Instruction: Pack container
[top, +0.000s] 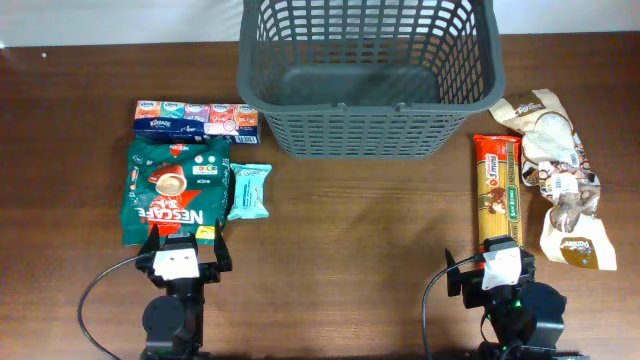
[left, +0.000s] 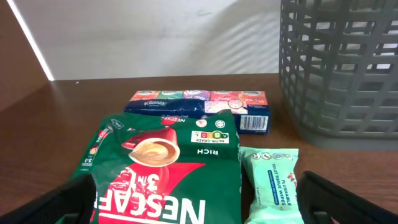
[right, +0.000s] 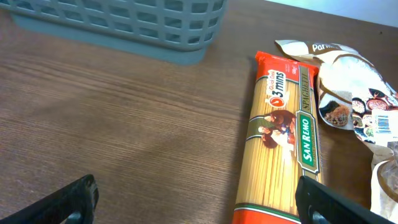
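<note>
Starting at my left, the left gripper sits raised above the near edge of the table. In its wrist view the fingers are spread wide at the bottom corners of the frame, with nothing between them and nothing touched. Straight ahead of it lies the green coffee bag, flat, its near edge right at the fingertips. The tissue pack lies crosswise beyond it, and the small wipes packet is just beside the bag's right edge. Moving to the centre, the container stands upright at the far side, its long axis running left to right. From what I can see of its floor, it looks empty. It lies ahead and to the right of the left gripper, and ahead and to the left of the right one, which I judge to be the nearer. On the right, the spaghetti packet lies with its long axis pointing away from the right gripper, its near end just in front of it. The wrist view shows it offset toward the right finger. Crumpled bags lie just beyond it to the right. This gripper is also fully spread and empty. I'd expect a crosswise grasp of the packet to suit.
</note>
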